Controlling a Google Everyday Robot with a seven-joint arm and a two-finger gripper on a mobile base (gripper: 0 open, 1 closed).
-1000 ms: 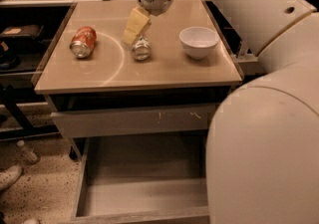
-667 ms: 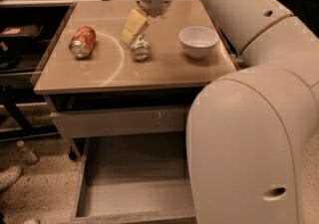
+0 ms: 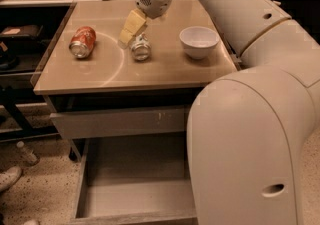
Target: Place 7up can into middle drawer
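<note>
The 7up can (image 3: 141,48), small and silvery, lies on its side on the tan tabletop (image 3: 165,71), between the orange-red can and the white bowl. My gripper (image 3: 131,34), with pale yellow tips, hangs from the wrist directly over the 7up can's far left end, at or just above it. The middle drawer (image 3: 135,196) is pulled out wide open at the bottom of the view, with a bare grey floor; my arm's big white link covers its right part.
An orange-red can (image 3: 82,42) lies on its side at the table's left. A white bowl (image 3: 199,42) stands at the right. The upper drawer front (image 3: 120,121), with pale scratch marks, sits slightly out under the tabletop. A shoe (image 3: 9,178) is on the floor at left.
My arm's large near link has swung left and covers more of the drawer's right side. The gripper stays over the 7up can; the cans and bowl have not moved.
</note>
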